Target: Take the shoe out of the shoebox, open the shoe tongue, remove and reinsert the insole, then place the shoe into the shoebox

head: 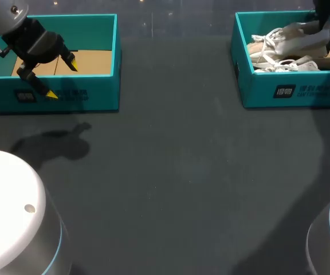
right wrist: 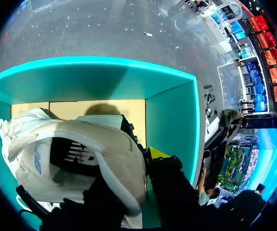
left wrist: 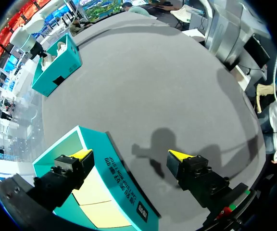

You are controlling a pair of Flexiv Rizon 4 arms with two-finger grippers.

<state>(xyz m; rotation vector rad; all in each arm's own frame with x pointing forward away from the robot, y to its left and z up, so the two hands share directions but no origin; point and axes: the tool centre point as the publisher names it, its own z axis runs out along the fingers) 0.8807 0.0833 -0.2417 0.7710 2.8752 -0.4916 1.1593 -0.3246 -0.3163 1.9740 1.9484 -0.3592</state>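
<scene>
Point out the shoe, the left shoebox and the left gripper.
shoe (right wrist: 121,154), right wrist view, on its pale upper.
left shoebox (head: 96,94), head view, on its teal front wall.
left gripper (left wrist: 130,154), left wrist view, midway between its open yellow tips.

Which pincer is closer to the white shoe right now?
Right. The right pincer is down in the shoebox at the white shoe; the left pincer hangs over the empty shoebox across the table.

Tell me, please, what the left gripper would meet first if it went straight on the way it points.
Probably the empty teal shoebox, at its front wall: the open left gripper straddles that wall, one fingertip over the box's inside, the other over the table. Depth is unclear.
</scene>
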